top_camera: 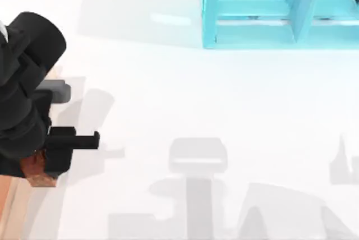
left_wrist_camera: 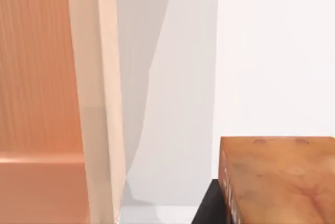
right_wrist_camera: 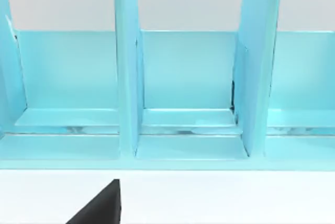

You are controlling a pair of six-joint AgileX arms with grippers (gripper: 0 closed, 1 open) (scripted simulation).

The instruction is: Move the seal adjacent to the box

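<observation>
You are at the placing step: your left gripper (top_camera: 47,167), at about 8 o'clock on the table, pinches the seal (top_camera: 38,174) just beside the box (top_camera: 12,209), whose pale rim (left_wrist_camera: 102,93) stands apart from the block with bare table between. Next, I judge, you lower it gently and let go. Your right arm is parked facing the turquoise shelf unit (right_wrist_camera: 172,88).

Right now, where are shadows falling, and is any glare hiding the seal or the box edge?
Top view: grey arm shadows cross the table at the bottom. Left wrist view: a shadow band lies between the box rim and the seal; no glare hides either. Right wrist view: evenly lit turquoise shelf unit.
</observation>
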